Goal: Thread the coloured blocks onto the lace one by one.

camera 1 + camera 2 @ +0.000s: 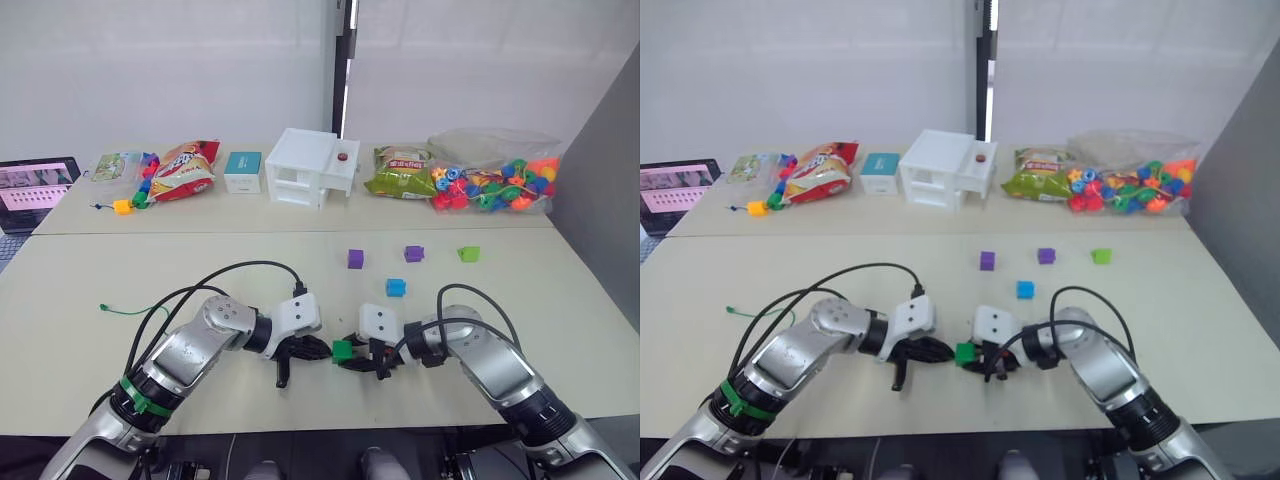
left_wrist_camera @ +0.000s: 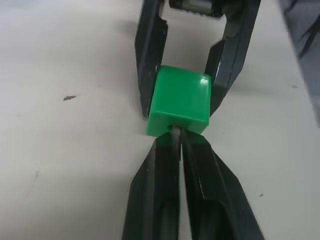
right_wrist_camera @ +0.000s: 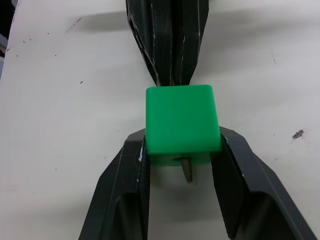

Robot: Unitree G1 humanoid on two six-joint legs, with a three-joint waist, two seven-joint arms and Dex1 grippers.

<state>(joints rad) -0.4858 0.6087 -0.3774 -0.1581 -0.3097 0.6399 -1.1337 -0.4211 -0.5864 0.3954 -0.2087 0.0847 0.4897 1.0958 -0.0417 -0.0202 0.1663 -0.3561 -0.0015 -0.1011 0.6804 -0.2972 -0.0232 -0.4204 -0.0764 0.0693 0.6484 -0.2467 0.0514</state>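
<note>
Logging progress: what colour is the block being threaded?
Green block, clearest in the right wrist view.

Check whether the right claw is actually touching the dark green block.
Touching. In the right wrist view, the right claw clamps the dark green block: both fingers press its opposite sides, with no gap visible.

Beige table (image 1: 90, 270); four loose blocks (image 1: 396, 287) (far-side clutter (image 1: 310, 165)).
</note>
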